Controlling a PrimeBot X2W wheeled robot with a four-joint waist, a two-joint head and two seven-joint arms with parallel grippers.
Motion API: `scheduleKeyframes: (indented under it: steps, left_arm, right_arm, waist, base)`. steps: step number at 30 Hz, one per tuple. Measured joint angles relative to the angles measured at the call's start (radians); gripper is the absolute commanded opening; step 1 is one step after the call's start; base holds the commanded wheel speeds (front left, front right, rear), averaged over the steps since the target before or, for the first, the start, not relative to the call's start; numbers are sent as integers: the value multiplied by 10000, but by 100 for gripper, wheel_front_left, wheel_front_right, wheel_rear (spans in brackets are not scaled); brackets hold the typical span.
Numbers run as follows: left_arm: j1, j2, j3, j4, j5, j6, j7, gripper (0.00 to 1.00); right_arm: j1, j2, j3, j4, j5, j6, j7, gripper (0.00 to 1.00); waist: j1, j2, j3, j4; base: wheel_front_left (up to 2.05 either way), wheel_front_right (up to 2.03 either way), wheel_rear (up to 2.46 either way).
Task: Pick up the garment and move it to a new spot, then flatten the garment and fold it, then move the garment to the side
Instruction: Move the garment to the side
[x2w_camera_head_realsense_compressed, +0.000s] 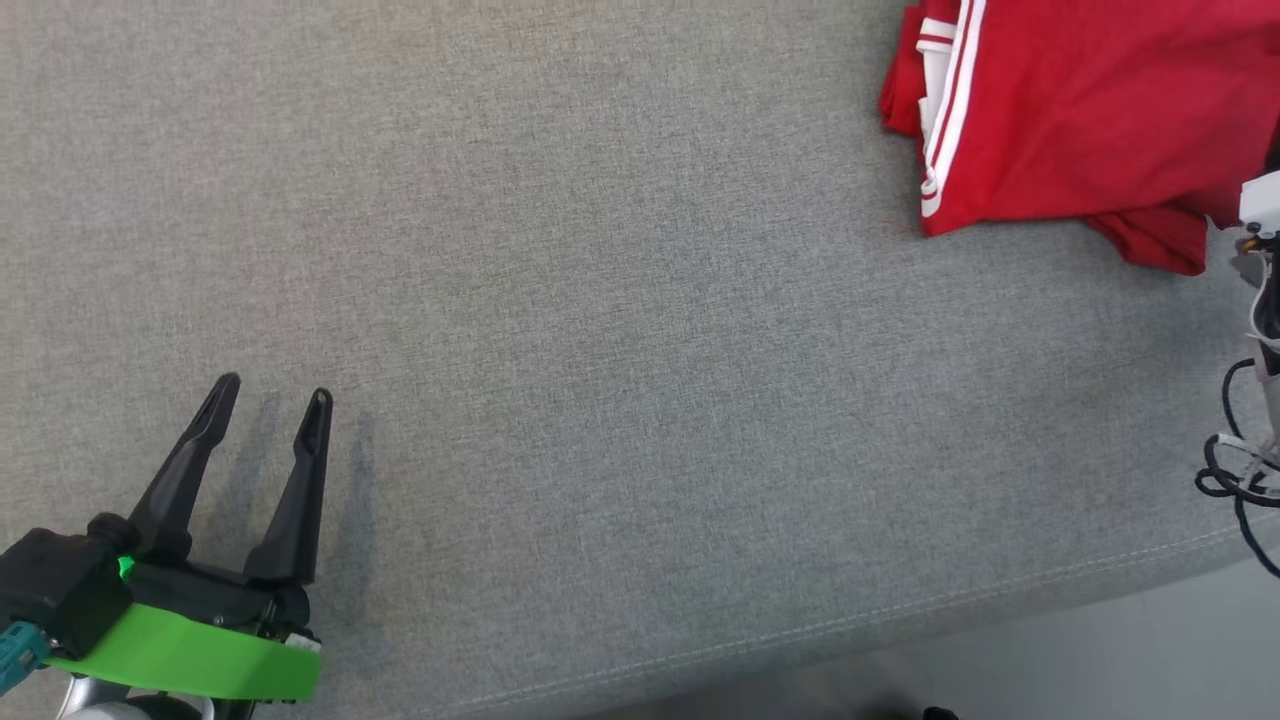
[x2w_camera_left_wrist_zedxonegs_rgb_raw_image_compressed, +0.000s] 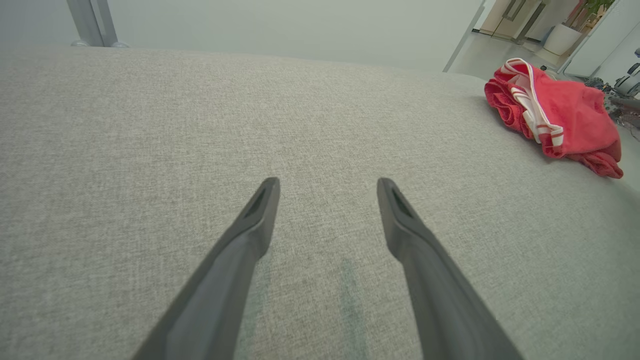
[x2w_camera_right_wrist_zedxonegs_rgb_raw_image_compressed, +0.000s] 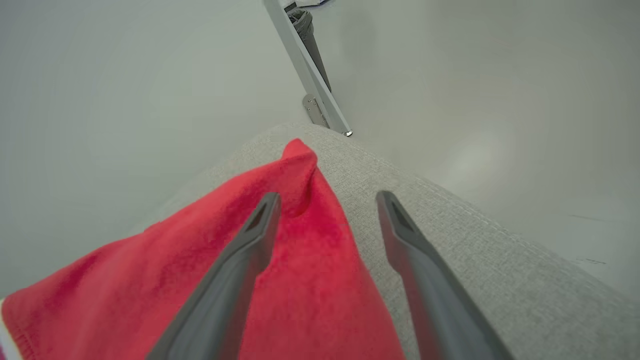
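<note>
The garment (x2w_camera_head_realsense_compressed: 1080, 110) is red with white stripes and lies folded at the far right corner of the grey cushion; it shows as a bunched heap (x2w_camera_left_wrist_zedxonegs_rgb_raw_image_compressed: 555, 117) in the left wrist view. My left gripper (x2w_camera_head_realsense_compressed: 275, 395) hovers open over bare fabric at the near left, far from the cloth, its jaws spread (x2w_camera_left_wrist_zedxonegs_rgb_raw_image_compressed: 327, 187). In the right wrist view my right gripper (x2w_camera_right_wrist_zedxonegs_rgb_raw_image_compressed: 327, 200) stands open just above the garment (x2w_camera_right_wrist_zedxonegs_rgb_raw_image_compressed: 280, 280), whose peaked corner rises between the fingers, nothing clamped. A pale part of the right arm (x2w_camera_head_realsense_compressed: 1262, 200) shows at the right edge.
The grey cushion (x2w_camera_head_realsense_compressed: 620, 330) spreads wide between the grippers; its stitched front edge (x2w_camera_head_realsense_compressed: 900, 610) runs along the bottom right, with floor beyond. Black cables (x2w_camera_head_realsense_compressed: 1235, 470) hang at the right edge. A metal post (x2w_camera_right_wrist_zedxonegs_rgb_raw_image_compressed: 310, 75) stands past the cushion's corner.
</note>
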Motion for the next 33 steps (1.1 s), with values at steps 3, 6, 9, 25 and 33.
scheduleKeyframes:
  steps: [3, 6, 9, 25, 33]
  left_arm:
    - [-23, -178, -46, 173, -36, 0, -176, 100]
    - [-26, -414, -151, 454, -104, -2, -282, 100]
    - [-29, -575, -167, 759, -102, 0, -393, 100]
    - [-10, -1254, 123, 2330, 8, 525, -711, 100]
    - [470, -1335, 75, 3076, 50, 573, -794, 100]
  right_arm:
    - [37, -341, 86, -209, -418, 63, -100, 100]
    - [242, -711, 173, -552, -846, 196, -130, 100]
    - [570, -991, 151, -988, -1223, 201, -138, 100]
    - [3653, -1237, 178, -3609, -3173, 77, -159, 100]
    - [5302, -579, 711, -3977, -3668, -69, -159, 100]
  waist:
    - [0, 0, -207, -3]
    - [1, 0, -469, 25]
    - [0, 0, -774, 85]
    - [-1, 0, -2772, 1107]
    - [0, 0, -3827, 1701]
  base:
    - [0, 0, 0]
    - [0, 0, 0]
    - [0, 0, 0]
    - [0, 0, 0]
    - [0, 0, 0]
